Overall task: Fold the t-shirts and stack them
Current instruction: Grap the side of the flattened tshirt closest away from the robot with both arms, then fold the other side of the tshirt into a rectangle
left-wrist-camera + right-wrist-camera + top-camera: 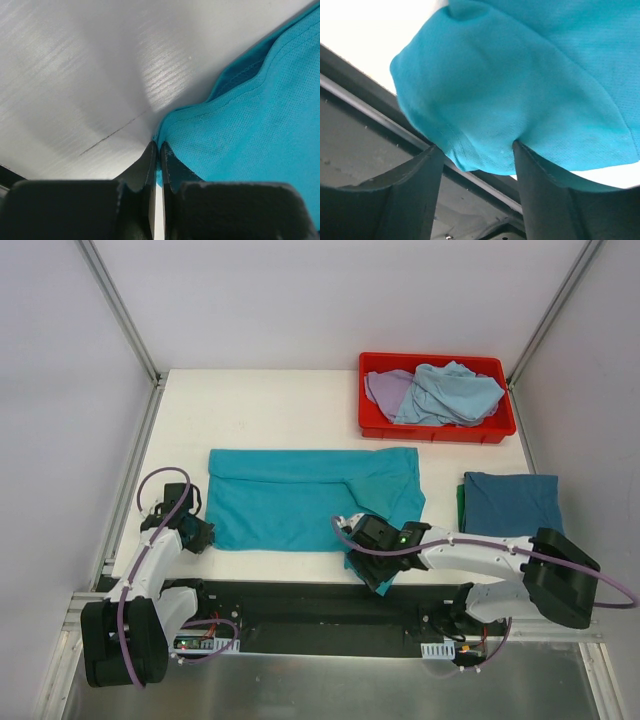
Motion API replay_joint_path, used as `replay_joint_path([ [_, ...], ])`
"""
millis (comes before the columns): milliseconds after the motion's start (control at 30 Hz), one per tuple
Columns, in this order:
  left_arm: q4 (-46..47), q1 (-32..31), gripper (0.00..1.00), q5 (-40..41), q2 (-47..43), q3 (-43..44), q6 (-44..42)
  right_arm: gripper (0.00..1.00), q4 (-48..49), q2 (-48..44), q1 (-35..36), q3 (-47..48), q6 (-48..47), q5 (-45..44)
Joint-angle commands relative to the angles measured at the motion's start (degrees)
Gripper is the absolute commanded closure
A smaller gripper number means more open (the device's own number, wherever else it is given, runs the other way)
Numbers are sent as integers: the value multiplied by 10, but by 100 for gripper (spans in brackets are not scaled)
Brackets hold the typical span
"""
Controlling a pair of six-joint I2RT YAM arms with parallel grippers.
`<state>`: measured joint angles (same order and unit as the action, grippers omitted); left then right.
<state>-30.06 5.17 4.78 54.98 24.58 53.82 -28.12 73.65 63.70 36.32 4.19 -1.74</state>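
Left end effector (158,146), clamped on teal t-shirt (250,150)

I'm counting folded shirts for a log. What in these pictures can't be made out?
Green t-shirt: top view, only an edge shows under the dark blue t-shirt.
Lavender t-shirt: top view, partly covered by the pale blue t-shirt in the red tray.
Right gripper: right wrist view, fingers flank a teal t-shirt fold; whether they clamp it is unclear.
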Motion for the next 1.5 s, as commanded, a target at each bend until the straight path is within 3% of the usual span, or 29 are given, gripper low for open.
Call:
replay_joint_path([
  [0,-5,-6,100,12,-1,2,-10,42,-1,35,3,24,36,-50],
  [133,-6,-6,100,18,3,9,-14,55,-16,56,4,29,63,-74],
  [267,-6,-6,100,18,6,12,-16,83,-38,59,3,32,86,-109],
  [567,-6,-5,100,15,-34,35,-29,87,-91,4,-6,95,72,-153],
  [833,-6,-6,100,19,-63,82,-17,89,-99,-29,-94,152,21,-180],
  [1133,-1,-5,100,23,25,175,0,89,-84,16,-183,244,-64,-165],
  [1467,38,-6,100,15,167,244,1,88,-61,108,-237,303,-96,-164],
])
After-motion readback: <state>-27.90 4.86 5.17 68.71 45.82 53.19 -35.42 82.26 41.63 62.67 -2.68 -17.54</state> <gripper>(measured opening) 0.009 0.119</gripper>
